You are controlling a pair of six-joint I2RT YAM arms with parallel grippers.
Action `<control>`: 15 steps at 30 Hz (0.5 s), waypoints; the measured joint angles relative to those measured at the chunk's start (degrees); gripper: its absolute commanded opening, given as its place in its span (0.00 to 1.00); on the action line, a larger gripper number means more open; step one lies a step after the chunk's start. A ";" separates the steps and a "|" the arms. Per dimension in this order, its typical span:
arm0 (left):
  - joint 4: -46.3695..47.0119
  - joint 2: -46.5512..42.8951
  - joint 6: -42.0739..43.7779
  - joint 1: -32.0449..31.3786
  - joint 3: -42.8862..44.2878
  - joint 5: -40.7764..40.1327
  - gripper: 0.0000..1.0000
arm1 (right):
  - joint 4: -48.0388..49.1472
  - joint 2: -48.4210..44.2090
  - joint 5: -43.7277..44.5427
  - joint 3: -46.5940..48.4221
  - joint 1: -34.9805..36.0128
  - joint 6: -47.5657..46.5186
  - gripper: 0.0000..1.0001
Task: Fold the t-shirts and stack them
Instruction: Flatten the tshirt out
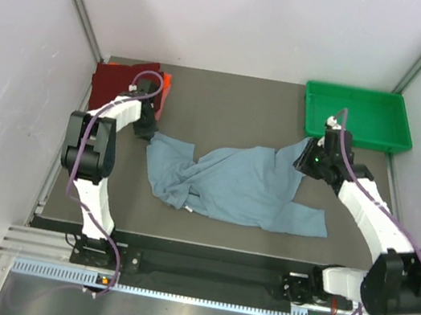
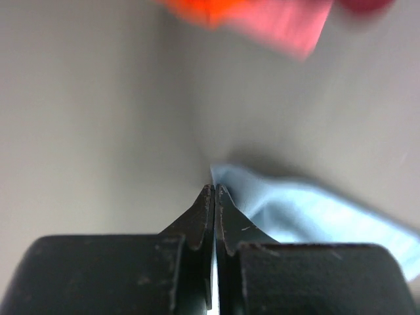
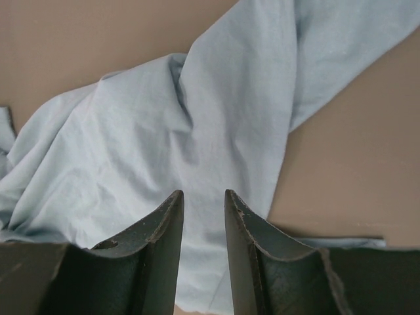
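Spreading looks like the step in hand: the crumpled grey-blue cloth t-shirt (image 1: 238, 187) lies mid-table, not yet flat. At its 10 o'clock corner the left gripper (image 1: 146, 131) is fully closed, seemingly pinching the hem. At its 2 o'clock corner the right gripper (image 1: 308, 160) hovers part-open, gripping nothing. The folded dark red t-shirt (image 1: 122, 81) and folded orange t-shirt (image 1: 166, 84) sit at the table's 10 o'clock. Next, the right jaws likely need to close on that corner, then both arms pull apart.

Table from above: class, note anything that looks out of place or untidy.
The grey-blue t-shirt lies crumpled and twisted in the middle, unfolded, while the dark red t-shirt lies flat and square at the far left corner.
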 measured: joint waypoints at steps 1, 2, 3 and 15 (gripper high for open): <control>-0.83 -0.90 -0.39 -0.28 -0.68 -0.44 0.00 | -0.11 2.03 0.76 0.90 0.52 0.37 0.33; -1.73 -2.21 -0.79 -0.55 -1.84 -0.87 0.00 | -0.11 4.09 1.40 1.92 1.03 0.48 0.34; -2.67 -4.11 -1.16 -0.70 -3.28 -1.42 0.00 | -0.02 6.64 2.03 3.19 1.64 0.66 0.34; -5.40 -19.21 0.33 1.97 -8.87 -2.25 0.31 | -2.82 27.87 5.92 25.16 6.71 -0.17 0.39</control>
